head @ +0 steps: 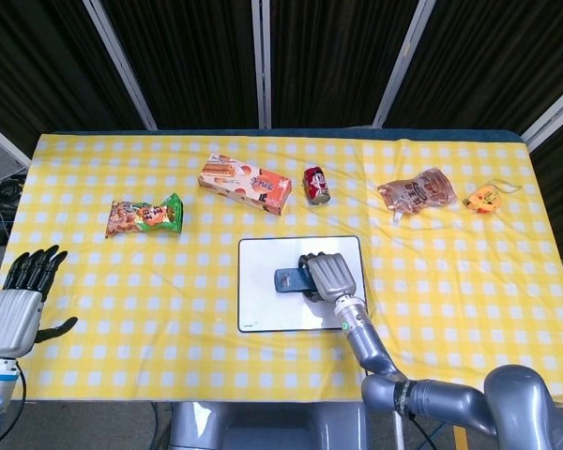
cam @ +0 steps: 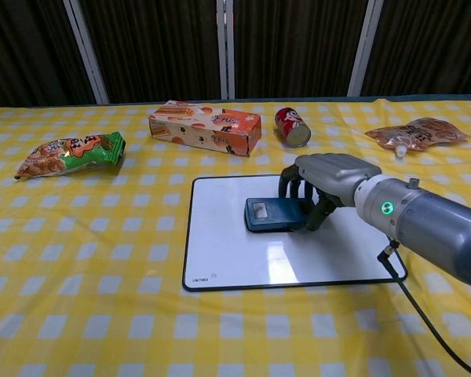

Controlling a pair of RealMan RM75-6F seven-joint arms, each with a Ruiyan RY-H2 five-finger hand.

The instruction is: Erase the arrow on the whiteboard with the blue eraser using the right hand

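At the far left edge of the table (head: 94, 309), low in the head view, the left hand (head: 17, 305) hangs with its fingers spread and holds nothing; the chest view does not show it. To its right, on the yellow checked cloth, a green and orange snack bag (head: 145, 216) lies on its side, well apart from everything else. Further right and nearer the back there is an orange box (head: 245, 184), lying flat at a slant, and just beside it a red can (head: 316, 185) tipped on its side. In front of these, in the middle of the table, the whiteboard (head: 263, 305) lies flat with its dark frame all around. On the board, in its upper half, sits the blue eraser (head: 292, 279), with its pale label facing up in the chest view (cam: 261, 210). The right hand (head: 331, 277) grips the eraser from the right side: its fingers (cam: 297, 188) curl over the far edge, and the palm is turned down over the board. The white surface around the eraser looks clean in both views, and I cannot tell any arrow on it. To the right, near the back, lies a brownish pouch (head: 416, 193), and close to the right edge a small orange object (head: 486, 198), too small to name.
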